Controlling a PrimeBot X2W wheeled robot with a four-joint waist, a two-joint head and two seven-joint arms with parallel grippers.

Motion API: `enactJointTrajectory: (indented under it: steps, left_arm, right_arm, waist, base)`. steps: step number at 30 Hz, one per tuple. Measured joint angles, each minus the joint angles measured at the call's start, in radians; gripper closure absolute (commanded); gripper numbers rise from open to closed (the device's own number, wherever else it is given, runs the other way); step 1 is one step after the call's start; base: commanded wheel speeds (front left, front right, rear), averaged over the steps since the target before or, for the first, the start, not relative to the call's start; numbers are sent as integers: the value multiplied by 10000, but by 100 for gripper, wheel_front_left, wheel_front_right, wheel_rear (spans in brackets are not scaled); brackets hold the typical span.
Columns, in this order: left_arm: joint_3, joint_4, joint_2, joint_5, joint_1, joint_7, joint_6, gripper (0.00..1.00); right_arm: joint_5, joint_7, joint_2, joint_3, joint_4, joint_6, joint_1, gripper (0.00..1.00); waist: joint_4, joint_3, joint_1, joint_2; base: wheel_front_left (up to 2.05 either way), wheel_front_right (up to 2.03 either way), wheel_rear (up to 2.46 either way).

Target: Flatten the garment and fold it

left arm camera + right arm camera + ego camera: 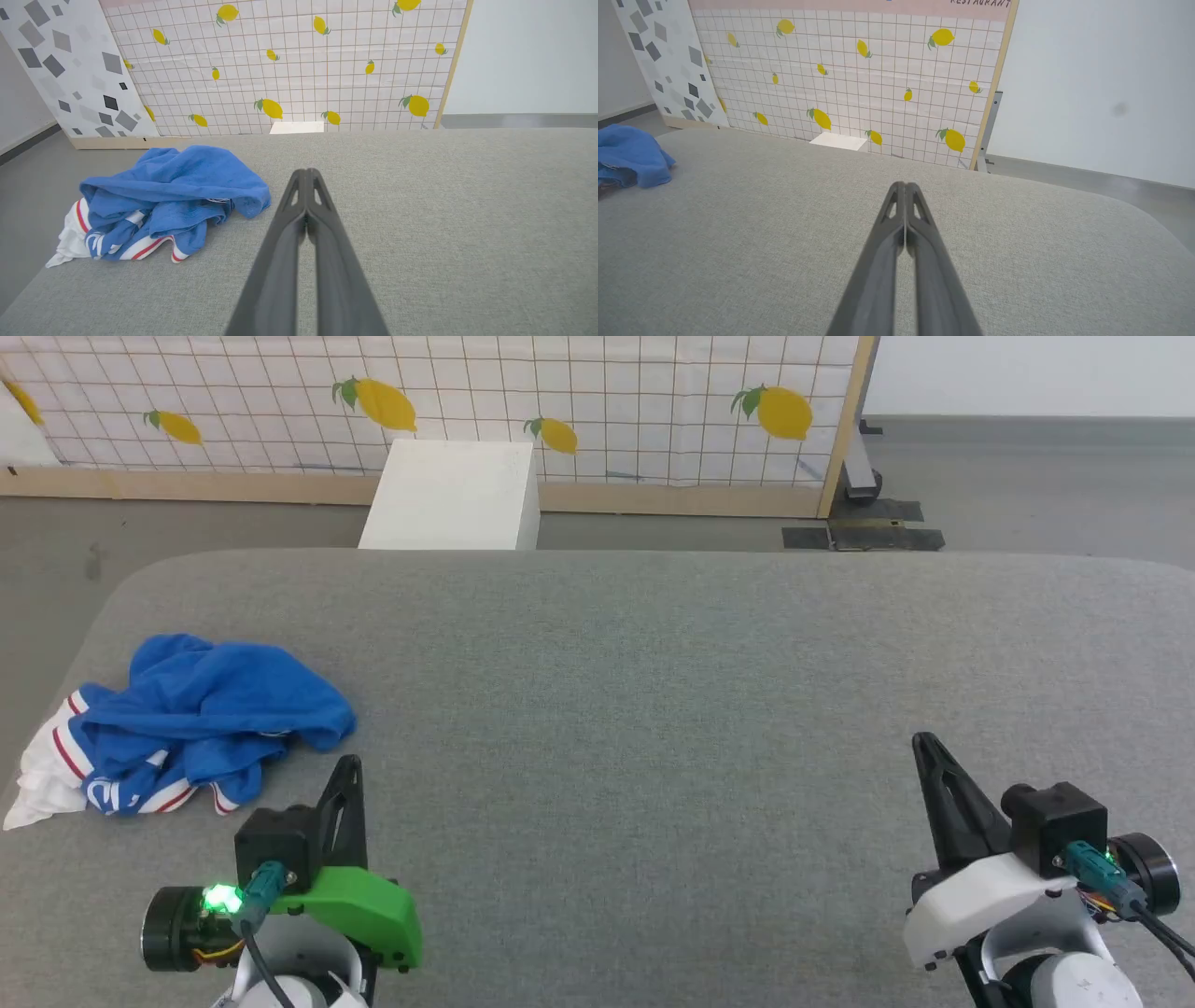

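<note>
Softly crumpled at frame left, the garment looks light, limp; pinch its white sleeve. Your left hand and right hand are closed, empty.

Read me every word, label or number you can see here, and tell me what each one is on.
"RESTAURANT": dark letters on the pink band topping the lemon-print panel, at the top edge of the right wrist view.
White print on the crumpled garment: folded in, too small to read.
No other text can be read.
</note>
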Motion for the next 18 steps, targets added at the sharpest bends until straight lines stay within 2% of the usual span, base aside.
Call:
enactJointTrajectory:
  steps: [18]
  left_arm:
    - [2,0,0,0,0,0,0,100]
  right_arm:
    - [0,0,0,0,0,0,0,100]
  waist:
    - [0,0,0,0]
  base:
    - [0,0,0]
